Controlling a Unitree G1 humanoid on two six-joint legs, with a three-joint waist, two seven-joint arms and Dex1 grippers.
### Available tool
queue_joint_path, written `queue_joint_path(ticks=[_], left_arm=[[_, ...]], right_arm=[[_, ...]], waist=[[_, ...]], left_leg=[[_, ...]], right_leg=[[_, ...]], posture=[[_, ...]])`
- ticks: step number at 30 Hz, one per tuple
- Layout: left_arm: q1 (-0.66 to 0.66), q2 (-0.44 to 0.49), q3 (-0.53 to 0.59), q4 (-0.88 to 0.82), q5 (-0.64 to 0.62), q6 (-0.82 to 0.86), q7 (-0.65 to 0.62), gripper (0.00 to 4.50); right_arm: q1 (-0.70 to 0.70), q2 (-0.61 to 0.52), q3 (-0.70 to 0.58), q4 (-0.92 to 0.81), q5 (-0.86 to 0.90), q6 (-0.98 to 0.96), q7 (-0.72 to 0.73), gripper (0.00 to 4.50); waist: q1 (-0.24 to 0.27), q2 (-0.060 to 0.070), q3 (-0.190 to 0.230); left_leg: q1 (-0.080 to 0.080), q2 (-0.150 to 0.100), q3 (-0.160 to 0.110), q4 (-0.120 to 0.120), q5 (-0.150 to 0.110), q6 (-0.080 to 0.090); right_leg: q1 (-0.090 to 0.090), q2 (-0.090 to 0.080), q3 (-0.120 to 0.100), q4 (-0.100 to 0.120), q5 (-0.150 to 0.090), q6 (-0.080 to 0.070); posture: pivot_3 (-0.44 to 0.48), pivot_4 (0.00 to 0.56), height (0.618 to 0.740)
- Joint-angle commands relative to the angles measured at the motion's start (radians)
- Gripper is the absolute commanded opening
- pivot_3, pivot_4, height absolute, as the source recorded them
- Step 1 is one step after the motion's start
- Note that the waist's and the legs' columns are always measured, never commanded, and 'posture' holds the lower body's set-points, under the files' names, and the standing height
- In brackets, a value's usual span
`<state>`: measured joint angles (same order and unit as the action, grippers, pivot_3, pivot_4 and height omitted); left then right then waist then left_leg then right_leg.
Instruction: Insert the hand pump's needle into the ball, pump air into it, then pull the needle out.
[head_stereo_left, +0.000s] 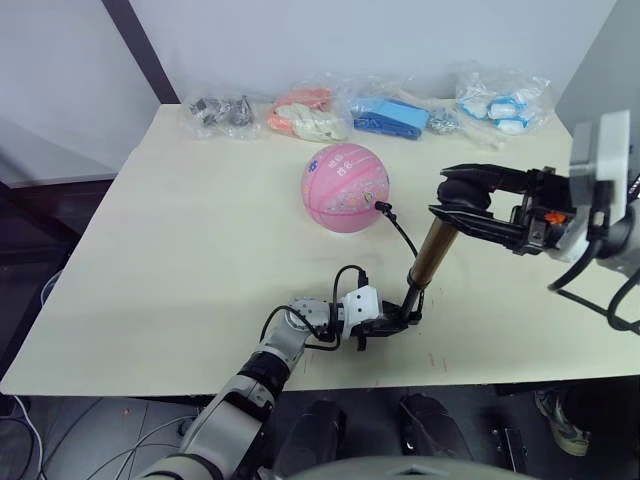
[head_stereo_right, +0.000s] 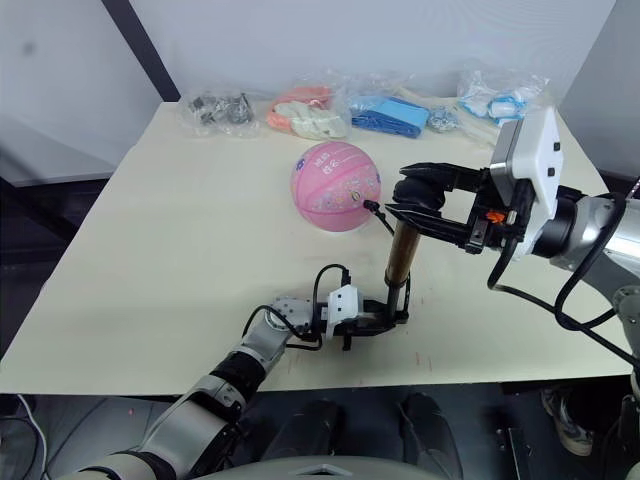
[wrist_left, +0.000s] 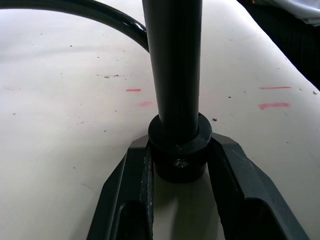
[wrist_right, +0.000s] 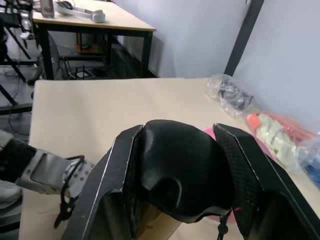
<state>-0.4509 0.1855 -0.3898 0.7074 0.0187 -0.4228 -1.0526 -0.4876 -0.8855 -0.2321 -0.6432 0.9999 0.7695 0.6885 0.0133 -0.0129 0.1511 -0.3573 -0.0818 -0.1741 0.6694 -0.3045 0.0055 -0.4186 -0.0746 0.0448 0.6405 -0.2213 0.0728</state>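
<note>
The pink ball (head_stereo_left: 345, 187) rests on the cream table (head_stereo_left: 180, 260), a little beyond its middle. Just to its right the hand pump (head_stereo_left: 432, 250) stands nearly upright, leaning slightly right. My left gripper (head_stereo_left: 395, 322) is shut on the pump's black bottom cap (wrist_left: 179, 150), pinning it to the table. Above, my right gripper (head_stereo_left: 465, 205) is shut on the black handle (wrist_right: 182, 175). The thin black hose (head_stereo_left: 402, 232) curves from the pump to a black fitting (head_stereo_left: 383, 207) touching the ball's right side. The needle's pin is hidden where the fitting meets the ball.
Several plastic-bagged items lie along the table's far edge: dark parts (head_stereo_left: 220, 112), orange and white pieces (head_stereo_left: 310, 115), blue pieces (head_stereo_left: 395, 115), white and blue pieces (head_stereo_left: 500, 100). The table's front edge runs just below my left gripper. Another table (wrist_right: 90, 17) stands farther off.
</note>
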Motion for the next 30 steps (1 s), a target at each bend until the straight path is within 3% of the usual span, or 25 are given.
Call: queue_joint_path(ticks=[1, 7, 21, 30], left_arm=[[0.012, 0.007, -0.013, 0.020, 0.026, 0.002, -0.007, 1.12], [0.012, 0.009, -0.013, 0.020, 0.026, 0.001, -0.007, 1.12], [0.010, 0.010, -0.015, 0.016, 0.025, 0.004, -0.009, 1.12], [0.015, 0.016, -0.016, 0.004, 0.027, 0.009, -0.013, 1.12]], right_arm=[[-0.067, -0.025, -0.075, -0.003, 0.057, -0.003, -0.024, 1.81], [-0.081, -0.038, -0.064, 0.007, 0.064, 0.008, -0.023, 1.81], [0.285, 0.089, 0.173, -0.041, -0.321, -0.253, 0.025, 1.81], [0.391, 0.202, 0.349, 0.098, -0.567, -0.451, 0.031, 1.81]], waist=[[0.001, 0.000, 0.000], [0.001, 0.000, 0.000], [-0.002, -0.001, -0.002], [-0.003, -0.002, -0.002]], left_leg=[[-0.001, 0.000, 0.000, 0.000, 0.000, 0.000], [-0.006, 0.000, 0.000, 0.001, 0.002, -0.003], [-0.001, 0.000, 0.001, 0.001, 0.001, -0.002], [0.005, 0.000, 0.001, 0.000, 0.001, -0.002]], right_leg=[[0.000, 0.000, 0.000, 0.000, 0.000, 0.000], [-0.006, -0.001, 0.000, 0.000, 0.000, 0.000], [-0.002, 0.002, 0.000, 0.001, 0.000, 0.000], [0.004, 0.003, 0.001, 0.001, 0.000, 0.000]], posture=[[0.000, 0.150, 0.740], [0.000, 0.150, 0.740], [0.000, 0.150, 0.740], [0.000, 0.150, 0.740]])
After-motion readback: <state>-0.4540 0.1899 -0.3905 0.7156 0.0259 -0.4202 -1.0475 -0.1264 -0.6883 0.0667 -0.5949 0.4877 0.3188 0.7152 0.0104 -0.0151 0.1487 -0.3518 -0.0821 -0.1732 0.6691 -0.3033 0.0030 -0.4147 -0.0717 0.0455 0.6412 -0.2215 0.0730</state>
